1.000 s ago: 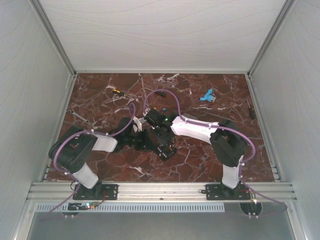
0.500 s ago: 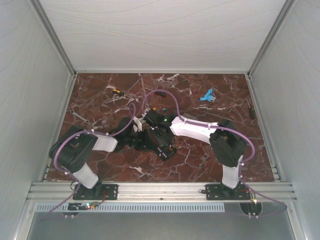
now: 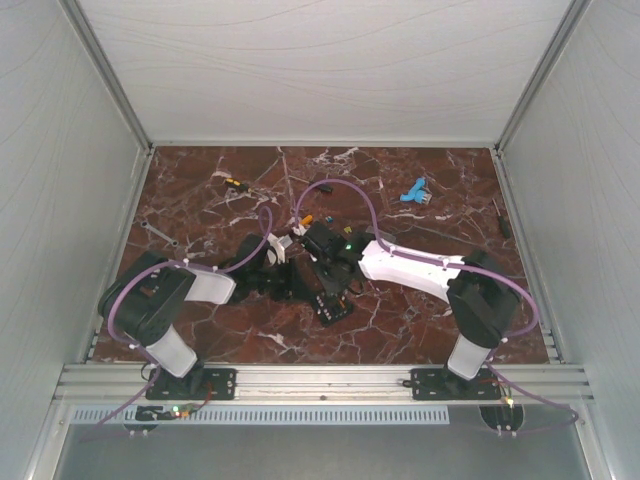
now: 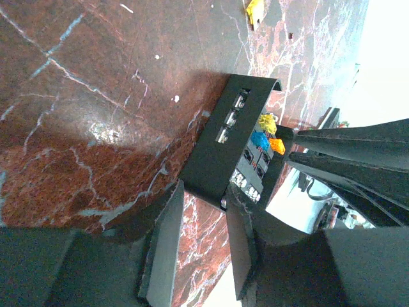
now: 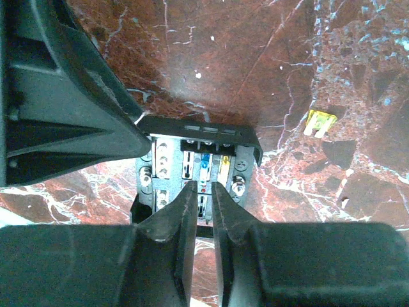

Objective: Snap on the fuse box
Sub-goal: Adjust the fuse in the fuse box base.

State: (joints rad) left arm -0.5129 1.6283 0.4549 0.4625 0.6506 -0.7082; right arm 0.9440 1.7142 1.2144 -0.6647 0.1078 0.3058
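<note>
Left fingers grasp the small black square plastic fuse box; right fingers (barely parted) sit above its coloured fuses.

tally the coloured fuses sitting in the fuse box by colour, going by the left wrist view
in the fuse box, left wrist view:
yellow fuse: 1
blue fuse: 1
orange fuse: 1
total: 3

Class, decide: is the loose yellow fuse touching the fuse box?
Apart. Right wrist view shows bare marble between the yellow fuse and the fuse box.
</note>
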